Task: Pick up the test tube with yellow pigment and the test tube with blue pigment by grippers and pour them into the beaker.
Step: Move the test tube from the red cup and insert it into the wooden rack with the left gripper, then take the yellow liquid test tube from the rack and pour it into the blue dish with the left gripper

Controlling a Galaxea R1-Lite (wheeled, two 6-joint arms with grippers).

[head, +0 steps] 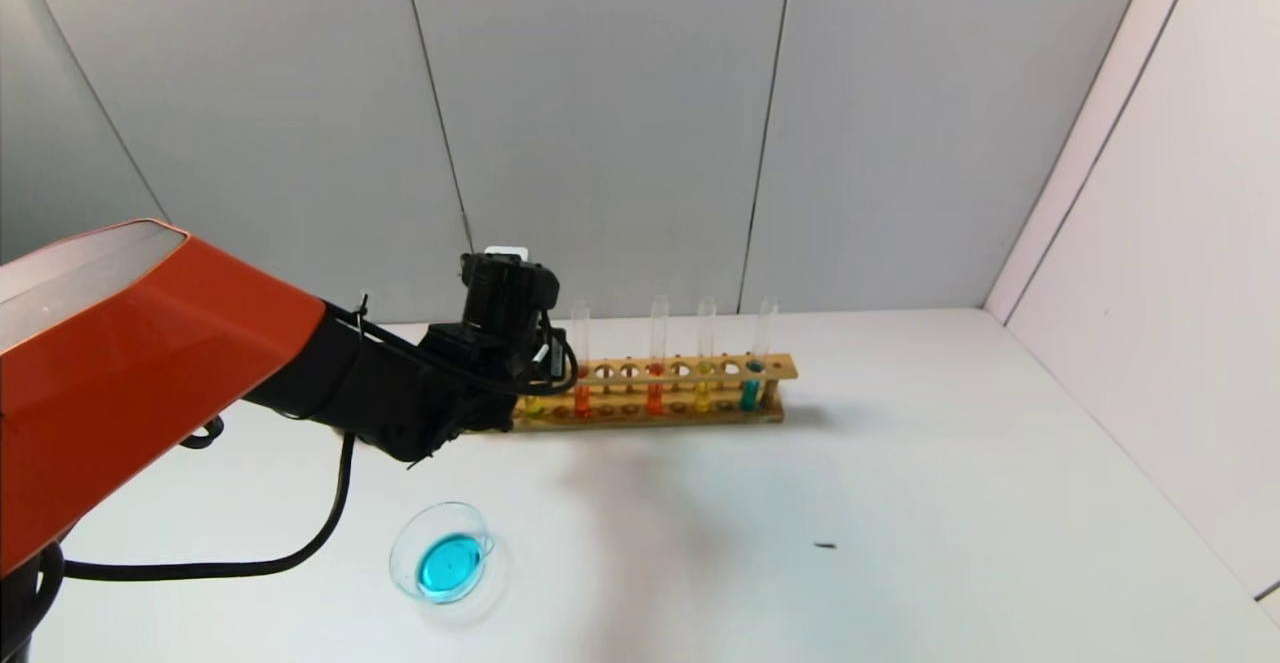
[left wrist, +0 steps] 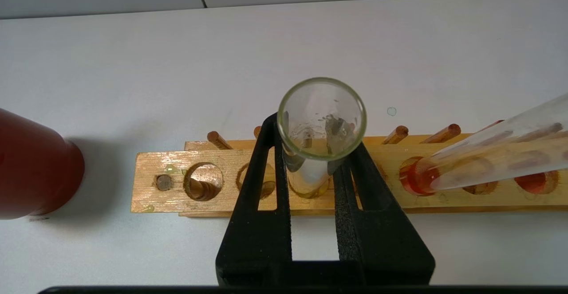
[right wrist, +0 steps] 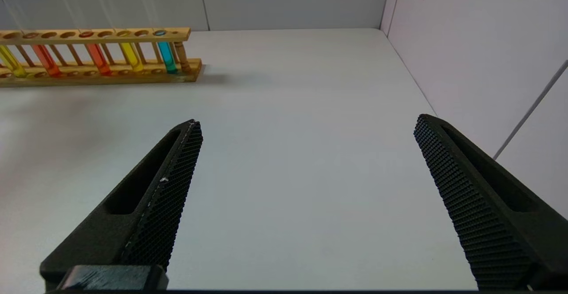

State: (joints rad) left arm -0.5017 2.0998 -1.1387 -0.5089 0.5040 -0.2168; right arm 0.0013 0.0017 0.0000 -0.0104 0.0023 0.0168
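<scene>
The test tube with yellow pigment (left wrist: 320, 125) stands upright in the wooden rack (left wrist: 168, 196), clamped between the left gripper (left wrist: 310, 152) fingers. The beaker (head: 443, 553) on the worktop (head: 900, 503) holds blue liquid. The right gripper (right wrist: 306, 152) fingers are spread apart, grasping nothing. No writing is readable.

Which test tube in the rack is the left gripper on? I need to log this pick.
The left gripper is shut on the test tube with yellow pigment, nearest the wooden rack's end by the dark red cup.
</scene>
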